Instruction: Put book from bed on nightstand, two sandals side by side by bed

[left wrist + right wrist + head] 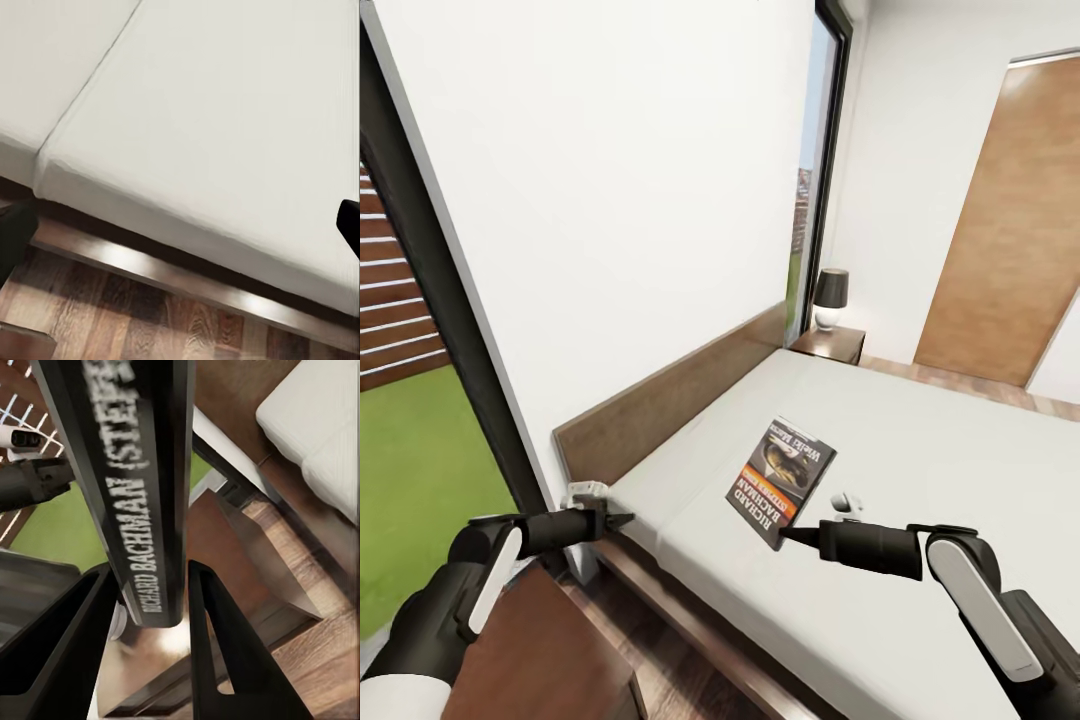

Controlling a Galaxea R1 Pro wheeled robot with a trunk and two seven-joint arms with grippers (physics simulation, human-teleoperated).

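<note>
Book (781,481) is off the bed (920,460) — pinched at its lower corner by the right gripper (792,536) and held tilted above the mattress, cover facing the head camera. In the right wrist view the fingers (225,652) sit either side of the spine, narrow, clamped on it, title text readable.

Left gripper (622,520) hangs over the gap between the bed's near corner and the headboard (660,405), holding nothing. Whether its fingers are wide or narrow, I can't tell; the left wrist view gives just dark slivers at the frame edges, plus mattress edge, bed base and wood floor (112,315).

Progress, as I judge it: book pickup done, placement not yet. Nearest drop spot looks like the dark brown worktop (550,650) right below the left arm — probably the near nightstand. A second nightstand (832,343) with a lamp (830,297) stands at the far side of the bed.

Sandals: untouched as far as I can judge, so that whole half is left.
</note>
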